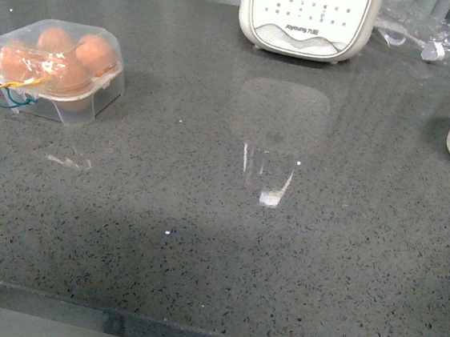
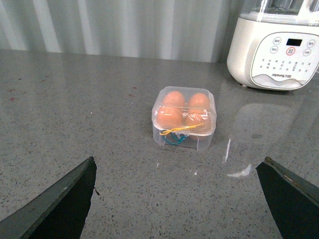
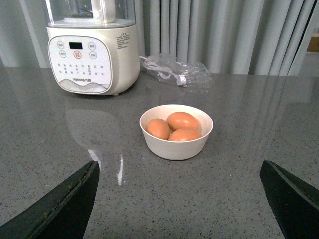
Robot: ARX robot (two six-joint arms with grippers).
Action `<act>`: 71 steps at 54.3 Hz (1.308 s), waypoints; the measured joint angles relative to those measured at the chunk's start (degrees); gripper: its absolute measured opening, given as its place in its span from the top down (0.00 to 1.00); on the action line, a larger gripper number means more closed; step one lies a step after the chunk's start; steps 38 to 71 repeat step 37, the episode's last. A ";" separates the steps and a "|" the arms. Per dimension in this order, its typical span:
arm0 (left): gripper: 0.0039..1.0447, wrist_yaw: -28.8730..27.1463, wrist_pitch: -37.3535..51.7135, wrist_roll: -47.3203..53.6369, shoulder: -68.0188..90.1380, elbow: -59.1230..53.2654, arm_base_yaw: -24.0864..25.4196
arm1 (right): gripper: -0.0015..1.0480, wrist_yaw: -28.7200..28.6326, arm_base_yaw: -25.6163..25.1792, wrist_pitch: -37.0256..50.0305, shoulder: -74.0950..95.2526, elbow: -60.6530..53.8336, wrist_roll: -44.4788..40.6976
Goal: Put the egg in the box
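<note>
Both sets of fingers, left (image 2: 179, 199) and right (image 3: 179, 199), hang spread and empty over the grey table (image 1: 201, 238). At nine o'clock sits the clear box (image 1: 56, 70), lid down, apparently holding four eggs. At three o'clock the white bowl (image 3: 176, 131) holds three eggs (image 3: 182, 120), seemingly awaiting transfer. At twelve o'clock stands one kitchen appliance (image 1: 309, 18).
</note>
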 joint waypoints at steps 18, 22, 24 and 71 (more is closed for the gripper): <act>0.06 0.00 0.00 0.00 0.00 0.00 0.00 | 0.07 0.00 0.00 0.00 0.00 0.00 0.02; 0.06 0.00 0.00 0.00 0.00 0.00 0.00 | 0.07 0.00 0.00 0.00 0.00 0.00 0.02; 0.06 0.00 0.00 0.00 0.00 0.00 0.00 | 0.07 0.00 0.00 0.00 0.00 0.00 0.00; 0.06 0.00 0.00 0.00 0.00 0.00 0.00 | 0.07 0.00 0.00 0.00 0.00 0.00 0.02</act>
